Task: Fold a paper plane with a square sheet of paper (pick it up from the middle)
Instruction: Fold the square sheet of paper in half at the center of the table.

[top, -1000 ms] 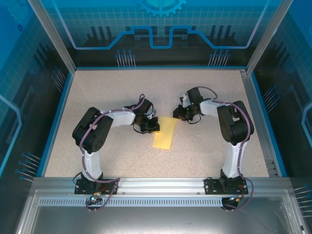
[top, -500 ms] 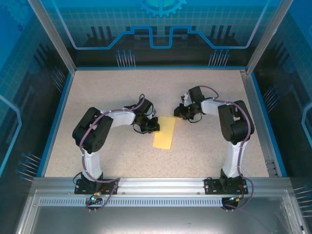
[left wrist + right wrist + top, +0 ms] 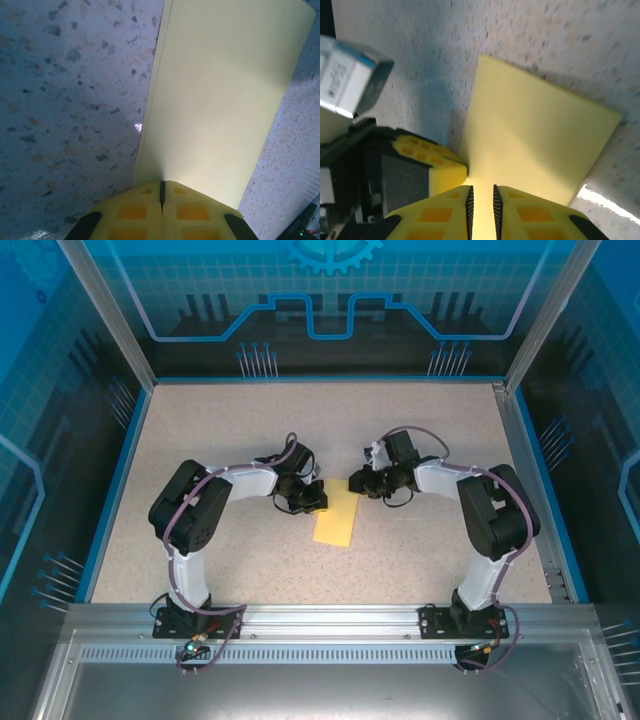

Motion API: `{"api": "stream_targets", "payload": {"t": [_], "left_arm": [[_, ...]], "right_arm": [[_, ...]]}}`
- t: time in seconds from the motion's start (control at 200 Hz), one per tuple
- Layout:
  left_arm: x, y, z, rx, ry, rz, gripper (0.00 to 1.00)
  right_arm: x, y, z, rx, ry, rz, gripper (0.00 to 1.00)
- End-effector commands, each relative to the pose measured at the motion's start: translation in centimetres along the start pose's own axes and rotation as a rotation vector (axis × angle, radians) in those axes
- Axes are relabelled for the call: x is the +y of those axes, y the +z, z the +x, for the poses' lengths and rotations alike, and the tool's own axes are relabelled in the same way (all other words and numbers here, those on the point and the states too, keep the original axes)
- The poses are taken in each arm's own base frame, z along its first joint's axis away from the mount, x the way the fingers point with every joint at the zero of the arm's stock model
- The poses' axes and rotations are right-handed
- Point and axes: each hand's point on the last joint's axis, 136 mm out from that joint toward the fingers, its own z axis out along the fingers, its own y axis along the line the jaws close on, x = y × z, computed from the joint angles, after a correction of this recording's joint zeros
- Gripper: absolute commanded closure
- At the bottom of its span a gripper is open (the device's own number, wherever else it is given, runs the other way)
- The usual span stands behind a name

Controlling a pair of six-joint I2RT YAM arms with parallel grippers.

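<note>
**Two grippers crowd the folded sheet: anchor first, then fold**

The thin yellow paper sheet (image 3: 338, 515) lies flat as a long rectangle near the middle of the speckled beige tabletop (image 3: 220, 440). In the left wrist view a second layer's edge runs down its left side, so I judge it to be folded in half already.

The left gripper (image 3: 314, 498) sits about midway along the sheet's left long edge. Seen from its own wrist, the left gripper (image 3: 161, 186) has its jaws pressed together with the paper (image 3: 220, 100) coming straight out of the seam, so it is clamped on the sheet.

The right gripper (image 3: 358, 483) is at the sheet's far end, just beside the left one. In its wrist view the right gripper (image 3: 482, 192) has its jaws a narrow slit apart over the paper's (image 3: 535, 140) edge. I cannot tell whether they pinch it. One yellow left finger (image 3: 445, 167) sits right next to them.

I take the step in hand to be a corner fold at the sheet's far end. To do it well:

- I treat the left clamp as the anchor and leave it where it is, so the sheet cannot skate across the table.
- I confirm the right jaws have both layers before lifting. One layer alone would peel the fold open.
- I carry the corner low and slowly toward the sheet's long centre line, then press it down there.
- I watch the gap between the two sets of fingers, because they are close enough to knock together.
- Thin paper buckles easily, so I avoid any pull along the sheet's length.
</note>
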Motion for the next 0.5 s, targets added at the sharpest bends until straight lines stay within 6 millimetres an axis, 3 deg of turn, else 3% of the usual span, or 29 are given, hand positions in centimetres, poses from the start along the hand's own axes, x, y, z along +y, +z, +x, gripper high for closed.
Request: {"api": "stream_targets", "payload": {"t": [0.0, 0.245, 0.495], "left_arm": [[3.8, 1.0, 1.7, 0.063, -0.052, -0.134, 1.0], [3.9, 1.0, 1.7, 0.062, -0.054, -0.133, 1.0], [4.1, 1.1, 1.8, 0.066, -0.053, -0.143, 1.0]], "right_arm": [[0.5, 0.7, 0.0, 0.007, -0.005, -0.02, 0.79], [-2.5, 2.1, -1.6, 0.005, 0.029, 0.057, 0.81], [-4.2, 1.6, -2.7, -0.026, 0.052, 0.082, 0.8]]}}
